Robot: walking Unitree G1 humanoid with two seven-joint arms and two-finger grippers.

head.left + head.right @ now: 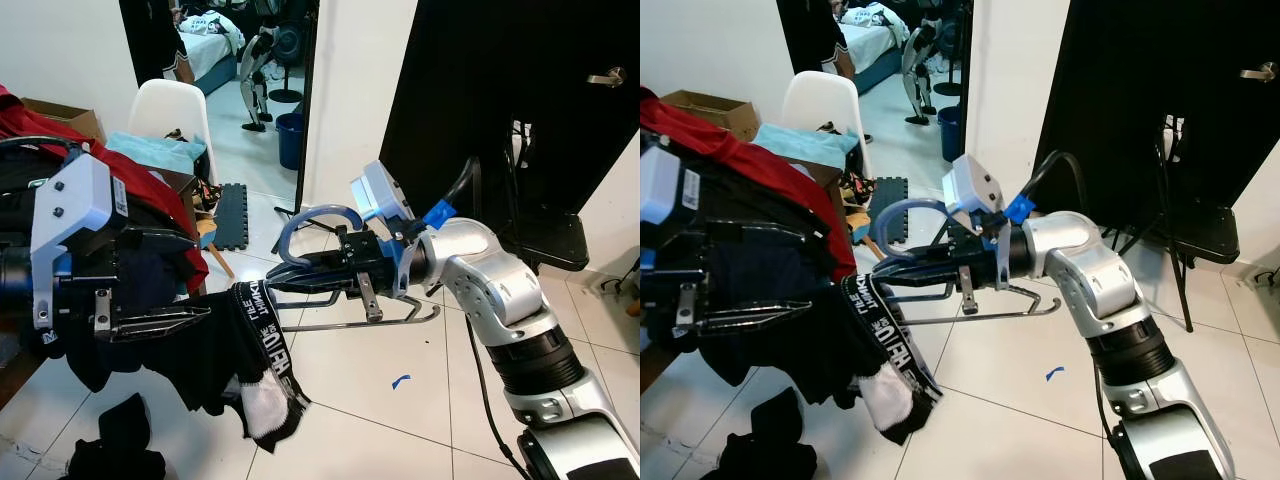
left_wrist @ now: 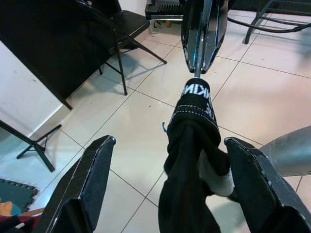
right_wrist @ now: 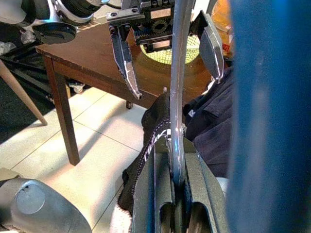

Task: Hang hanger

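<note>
My right gripper [image 1: 288,281] is shut on a metal hanger [image 1: 372,322] with a blue hook [image 1: 310,220], held level over the tiled floor. A black garment with a white-lettered waistband [image 1: 258,345] hangs from the hanger's left end. My left gripper [image 1: 200,277] stands open at the left, facing the right one. In the left wrist view the garment [image 2: 189,145] hangs between its two spread fingers [image 2: 82,189], touching neither. The right wrist view looks along the hanger bar [image 3: 177,73] to the open left gripper [image 3: 167,63].
A heap of red and dark clothes [image 1: 150,195] lies on a brown table [image 3: 82,53] at the left. A white chair [image 1: 165,105] stands behind it. Black clothing [image 1: 120,445] lies on the floor. A black door [image 1: 500,90] and a black stand [image 1: 545,235] are at the right.
</note>
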